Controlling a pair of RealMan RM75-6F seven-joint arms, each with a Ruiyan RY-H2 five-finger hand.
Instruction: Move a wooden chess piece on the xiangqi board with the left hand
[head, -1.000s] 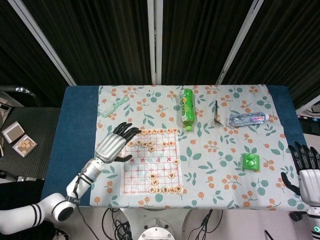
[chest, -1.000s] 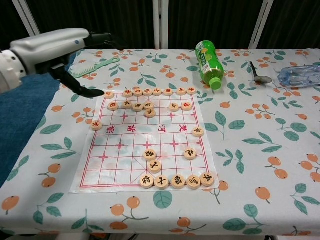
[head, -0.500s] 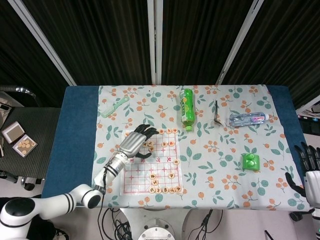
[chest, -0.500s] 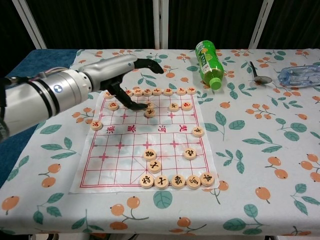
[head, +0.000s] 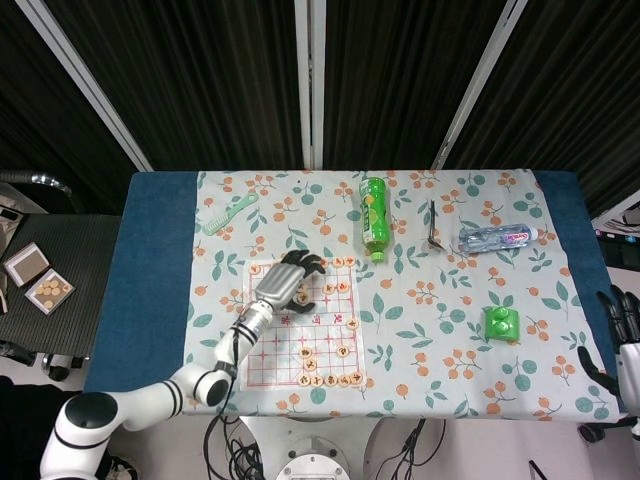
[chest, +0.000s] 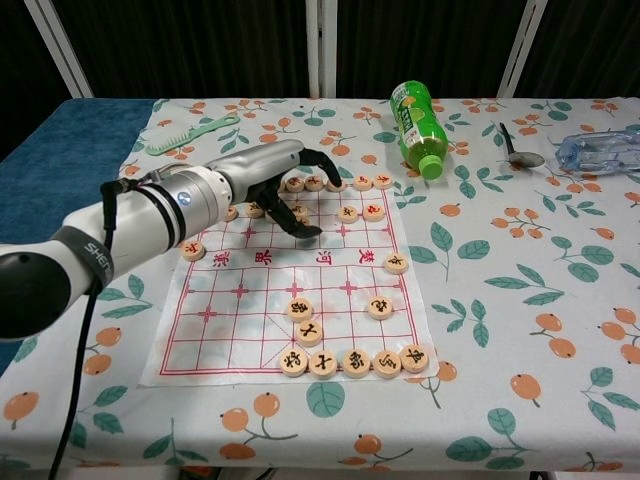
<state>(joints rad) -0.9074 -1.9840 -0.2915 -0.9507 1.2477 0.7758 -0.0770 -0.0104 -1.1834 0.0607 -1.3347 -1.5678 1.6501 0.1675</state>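
The xiangqi board (chest: 240, 320) lies on the floral cloth, with round wooden pieces in a far row (chest: 362, 182) and a near row (chest: 355, 361). My left hand (chest: 283, 178) hangs over the board's far left part, fingers and thumb held apart low over the far rows, and a grip cannot be confirmed. From the head view the same hand (head: 290, 278) covers the board's (head: 275, 350) far rows. My right hand (head: 622, 335) stays at the table's right edge, fingers apart, holding nothing.
A green bottle (chest: 417, 125) lies beyond the board's right corner. Farther right are a spoon (chest: 522, 152) and a clear water bottle (chest: 600, 150). A green comb (chest: 195, 133) lies far left. A green block (head: 501, 323) sits on the cloth at right.
The left hand has moved right and down over the board's far rows. The right hand has shifted slightly further out of the head view.
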